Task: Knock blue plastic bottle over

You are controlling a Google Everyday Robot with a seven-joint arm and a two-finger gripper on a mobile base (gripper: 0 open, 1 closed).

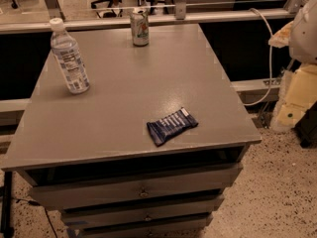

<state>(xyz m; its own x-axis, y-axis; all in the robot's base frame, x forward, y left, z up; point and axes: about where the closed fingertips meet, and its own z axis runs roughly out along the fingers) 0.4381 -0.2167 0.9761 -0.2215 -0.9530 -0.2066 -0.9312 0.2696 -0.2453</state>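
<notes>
**Q:** Fig. 1, camera view. What stands on the grey flat-topped bench [129,103]?

**A:** Three things, as I read my screen.
(a) The bluish clear plastic water bottle [70,58], with a white screw cap [56,24] and a pale printed label, stands on its base near the bench's left side, about midway front to back, cap uppermost. It stands free.
(b) A short metal soda can [139,28] stands upright at the rear edge, near the middle, well apart from the bottle.
(c) A flat dark blue snack wrapper [172,126] lies toward the front, right of centre, apart from both.

**Q:** And the claw?

**A:** The claw is in view at the right edge, but I cannot tell how far open it is or whether it has hold of anything. Pale white and cream parts [303,38] show at the right edge, beside the bench and well apart from the bottle. They are my arm and claw.

**Q:** Surroundings?

**A:** Stacked grey drawer fronts [143,192] with small knobs sit below the bench top. A grey metal rail [163,20] runs behind the bench. A white cable [270,58] loops down at the right rear. The speckled floor [282,187] shows at lower right.
</notes>
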